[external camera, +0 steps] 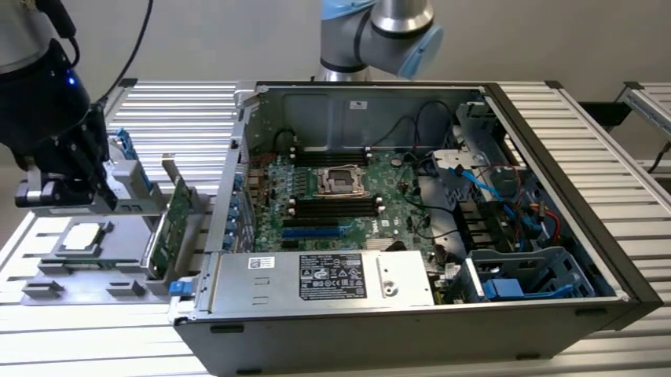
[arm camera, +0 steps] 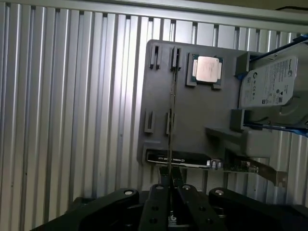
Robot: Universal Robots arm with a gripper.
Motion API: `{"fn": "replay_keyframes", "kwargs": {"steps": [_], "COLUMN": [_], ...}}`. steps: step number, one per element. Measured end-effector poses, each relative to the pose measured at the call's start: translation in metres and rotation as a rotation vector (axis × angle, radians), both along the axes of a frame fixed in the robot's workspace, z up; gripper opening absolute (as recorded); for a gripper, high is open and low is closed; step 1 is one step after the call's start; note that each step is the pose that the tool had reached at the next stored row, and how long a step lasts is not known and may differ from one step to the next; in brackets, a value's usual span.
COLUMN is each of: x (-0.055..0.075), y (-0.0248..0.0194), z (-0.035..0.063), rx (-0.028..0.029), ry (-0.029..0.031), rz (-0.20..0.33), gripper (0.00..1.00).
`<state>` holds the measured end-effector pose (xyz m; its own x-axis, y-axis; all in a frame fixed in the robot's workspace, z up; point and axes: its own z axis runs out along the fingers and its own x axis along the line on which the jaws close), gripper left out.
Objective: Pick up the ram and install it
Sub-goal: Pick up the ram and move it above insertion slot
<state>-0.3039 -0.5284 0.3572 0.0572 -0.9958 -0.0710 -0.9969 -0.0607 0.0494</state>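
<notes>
The ram [arm camera: 171,120] appears edge-on as a thin dark line running out from between my fingertips [arm camera: 159,204] in the wrist view. My gripper [arm camera: 171,195] is shut on it, over the grey holder tray [arm camera: 202,110]. In the exterior view my gripper [external camera: 78,188] hangs at the far left, just above the tray [external camera: 78,271] and well to the left of the open computer case [external camera: 545,196]. The black memory slots [external camera: 335,206] lie on the green motherboard inside the case, beside the processor socket [external camera: 341,179].
A wider green expansion card [external camera: 173,224] stands upright in the tray between my gripper and the case. A processor chip [arm camera: 208,69] and a hard drive [arm camera: 274,89] also rest on the tray. The case holds cables [external camera: 477,177], a blue drive cage [external camera: 524,275] and a power supply [external camera: 335,275].
</notes>
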Motion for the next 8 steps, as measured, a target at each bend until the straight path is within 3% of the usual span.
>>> {"fn": "replay_keyframes", "kwargs": {"steps": [8], "x": [0.035], "y": [0.0000], "z": [0.0213], "rx": [0.0230], "ry": [0.0026], "rz": [0.009], "gripper": [0.13]}}
